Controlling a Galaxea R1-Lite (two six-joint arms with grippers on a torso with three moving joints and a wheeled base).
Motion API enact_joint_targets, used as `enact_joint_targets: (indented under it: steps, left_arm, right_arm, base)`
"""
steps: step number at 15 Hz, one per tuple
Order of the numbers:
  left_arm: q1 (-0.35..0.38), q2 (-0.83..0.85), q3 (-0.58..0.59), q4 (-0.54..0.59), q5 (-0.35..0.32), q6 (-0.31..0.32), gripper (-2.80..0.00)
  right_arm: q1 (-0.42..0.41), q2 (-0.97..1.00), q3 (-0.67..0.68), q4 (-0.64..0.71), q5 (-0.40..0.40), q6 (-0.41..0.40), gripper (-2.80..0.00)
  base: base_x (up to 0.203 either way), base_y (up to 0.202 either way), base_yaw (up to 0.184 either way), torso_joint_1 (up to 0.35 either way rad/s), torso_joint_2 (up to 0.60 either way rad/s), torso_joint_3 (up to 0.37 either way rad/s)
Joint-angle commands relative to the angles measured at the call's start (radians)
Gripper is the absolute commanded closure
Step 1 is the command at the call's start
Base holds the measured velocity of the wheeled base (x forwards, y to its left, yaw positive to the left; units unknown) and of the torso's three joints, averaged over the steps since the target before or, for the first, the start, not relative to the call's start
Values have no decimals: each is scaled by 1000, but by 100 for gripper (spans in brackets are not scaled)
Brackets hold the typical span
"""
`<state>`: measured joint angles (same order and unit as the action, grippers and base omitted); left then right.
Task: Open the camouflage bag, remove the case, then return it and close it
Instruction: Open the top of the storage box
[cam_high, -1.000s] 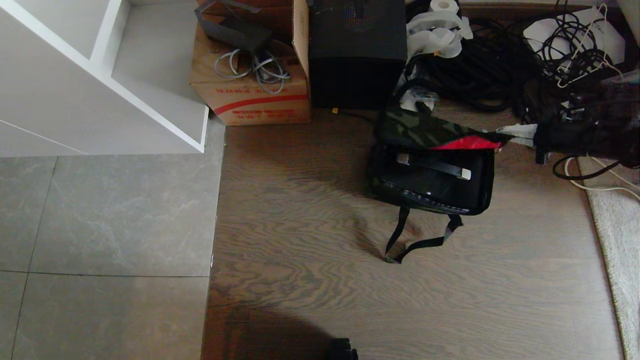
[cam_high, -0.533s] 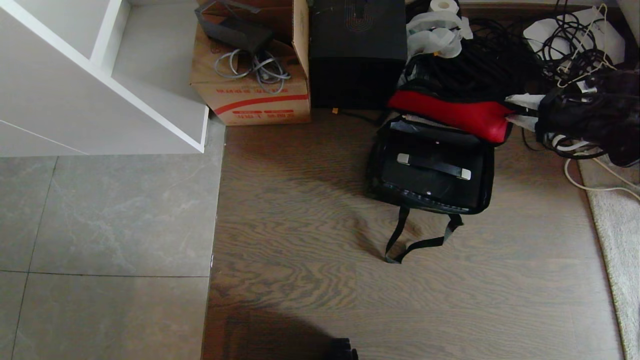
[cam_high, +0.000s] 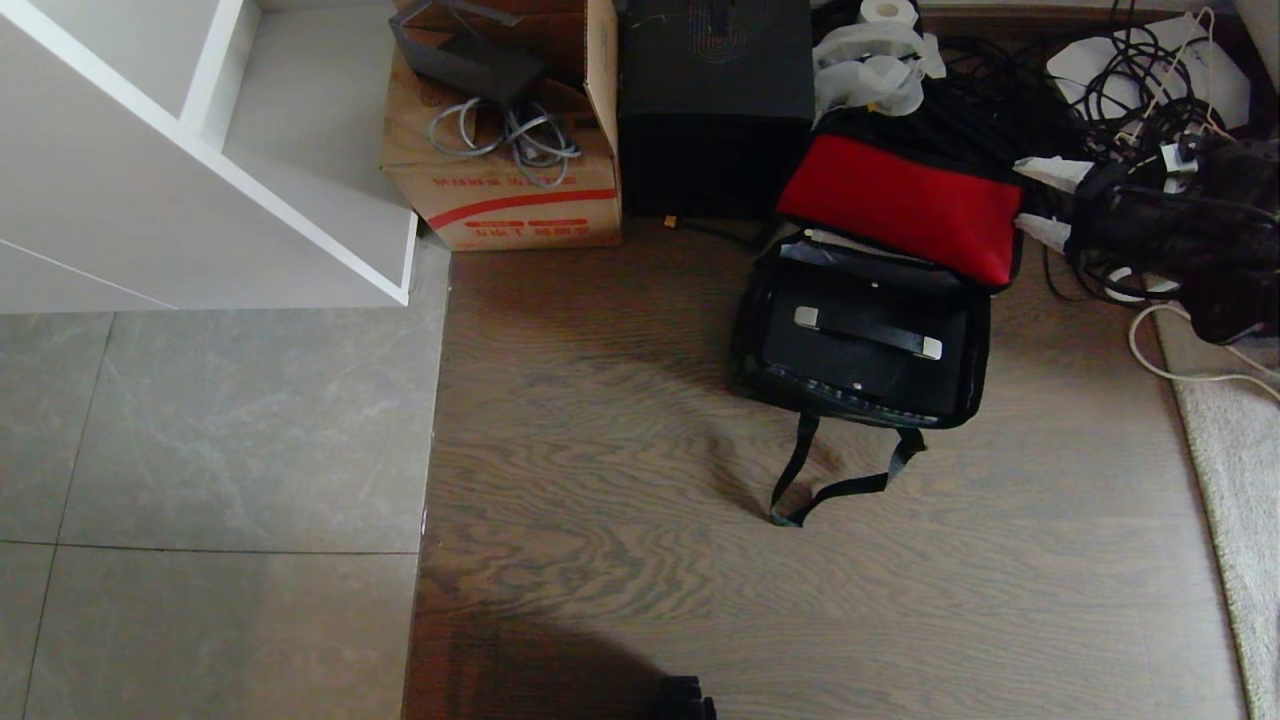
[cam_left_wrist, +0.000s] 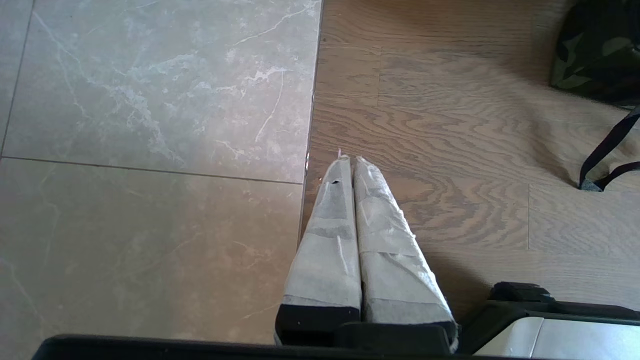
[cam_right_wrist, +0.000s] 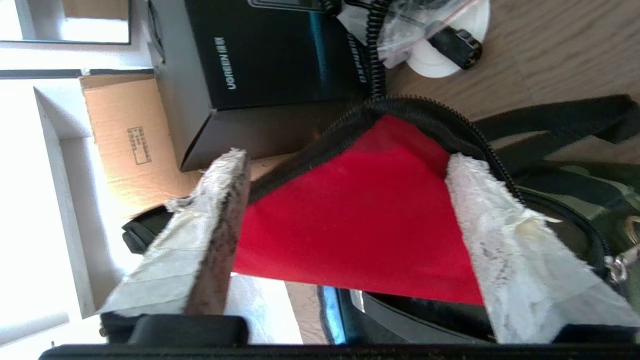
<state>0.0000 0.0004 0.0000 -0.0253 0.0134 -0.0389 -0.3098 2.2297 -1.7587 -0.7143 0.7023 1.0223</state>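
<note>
Flap (cam_high: 900, 205) of the camouflage bag (cam_high: 745, 345) lies thrown back, red lining up, the case (cam_high: 865, 355) inside; right gripper (cam_high: 1040, 205) beside it, fingers apart; left gripper (cam_left_wrist: 348, 159) closed.

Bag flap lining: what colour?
Red: the camouflage bag has its flap lining folded back, clearest in the head view.

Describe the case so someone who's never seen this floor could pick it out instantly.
Start at the wooden floor right of the grey tiles. Near its far edge lies the camouflage bag, its red-lined flap thrown back. The case is the flat black rectangle lying inside it. Unlike the taller black box behind, it has a black bar handle on silver end mounts.
</note>
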Motion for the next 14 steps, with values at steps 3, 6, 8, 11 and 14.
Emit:
enact_joint_targets:
  steps: [3,6,8,11,14]
  left_arm:
    - [0,0,9,-1,0,-1,0]
    - [1,1,9,-1,0,-1,0]
    - [0,0,9,-1,0,-1,0]
    - [1,0,9,-1,0,-1,0]
    - [0,0,9,-1,0,-1,0]
  right_arm:
    - [0,-2,9,-94,-82,3,-280]
    - [0,-21,61,-93,-97,13,-280]
    - [4,-41,98,-72,-96,29,-280]
    - [5,-34,76,-75,-104,24,-280]
    - [4,-77,129,-54,-95,30,-280]
  base:
    - [0,0,0,0,0,0]
    - [0,0,0,0,0,0]
    - [0,0,0,0,0,0]
    - [0,0,0,0,0,0]
    - [0,0,0,0,0,0]
